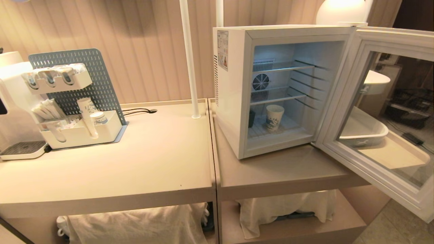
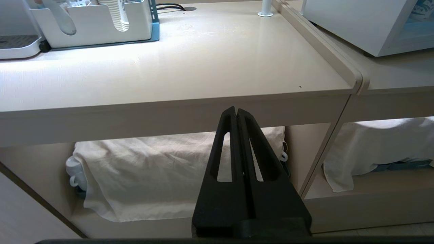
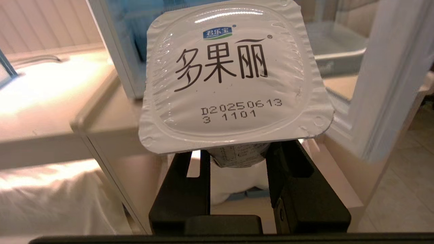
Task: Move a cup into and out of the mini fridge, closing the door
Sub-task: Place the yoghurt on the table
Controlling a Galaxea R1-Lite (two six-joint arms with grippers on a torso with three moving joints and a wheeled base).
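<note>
The mini fridge [image 1: 234, 84] stands on the right counter with its door [image 1: 342, 101] swung wide open to the right. The white paper cup [image 1: 274, 117] with a blue print stands upright on the fridge's bottom shelf. Neither arm shows in the head view. My right gripper [image 3: 237, 152] is shut on the body of a sealed yogurt pot [image 3: 234, 74] with a white foil lid, held low in front of the fridge's open front [image 3: 112, 51], beside the door [image 3: 390, 67]. My left gripper [image 2: 236, 110] is shut and empty, parked below the left counter's front edge.
A pegboard organiser [image 1: 81, 112] with stacked cups and a drink machine [image 1: 10, 101] stand on the left counter [image 1: 135, 159]. A white pole [image 1: 190, 61] rises between the counters. White cloths [image 1: 135, 223] cover things on the lower shelves.
</note>
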